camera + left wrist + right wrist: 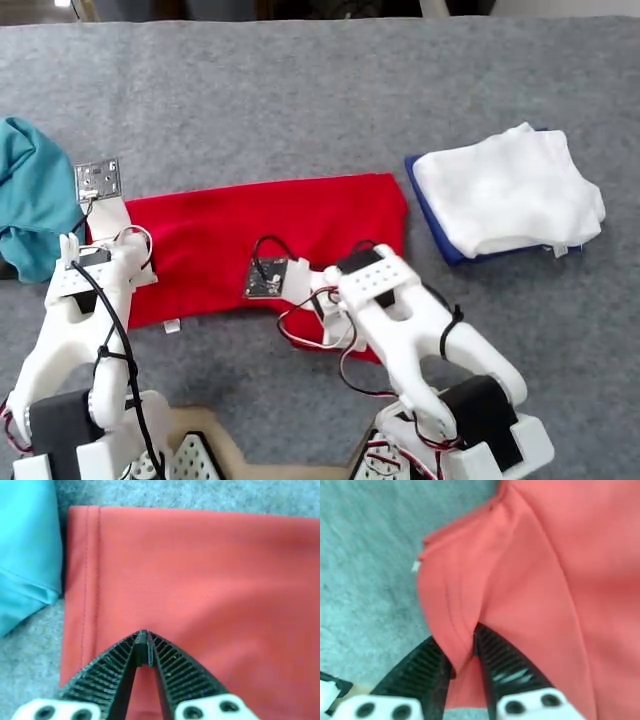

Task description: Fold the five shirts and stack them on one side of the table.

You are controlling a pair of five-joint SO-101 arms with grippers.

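The long red cotton shirt (270, 240) lies as a flat strip across the middle of the grey felt surface (300, 90). A crumpled teal shirt (35, 200) sits just beside its hemmed end, and a folded white shirt (505, 190) rests on a folded blue shirt (430, 215) off its other end. The left tool (142, 640) is pressed closed at the tips near the hem; whether it nips cloth I cannot tell. The right tool (465, 650) is clamped on a raised ridge at the shirt's near edge. If only that side truly grips, a lift would likely skew the fold, and the bunched ridge could slip free or crease.
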